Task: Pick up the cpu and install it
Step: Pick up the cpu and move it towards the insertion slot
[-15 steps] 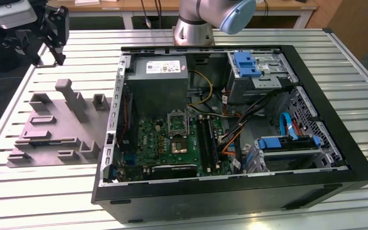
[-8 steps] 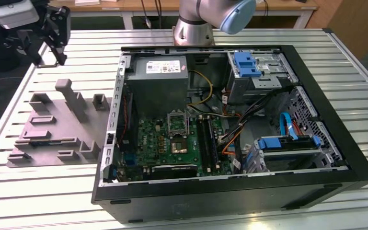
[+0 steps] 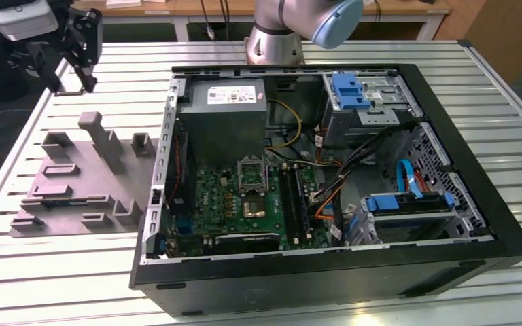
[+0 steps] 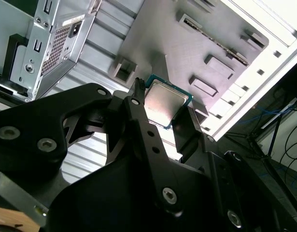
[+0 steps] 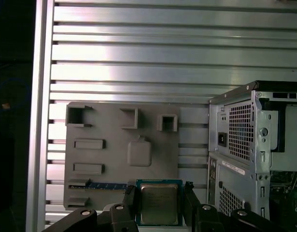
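bright light; strong glare streaks across the slatted table (image 5: 162, 53).

No text can be read. The cpu (image 5: 159, 207), gripped in the end effector (image 5: 159, 189), bears faint print on its metal top, too small to make out. A white sticker (image 5: 233, 168) on the computer case (image 5: 240, 130) beside the end effector is illegible. So is a white label (image 3: 236, 96) on the power supply box (image 3: 225, 132), well apart from the end effector.

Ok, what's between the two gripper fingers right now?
The cpu, nothing else. In both wrist views the gripper is shut on two opposite edges of it, with the grey tray in the background.
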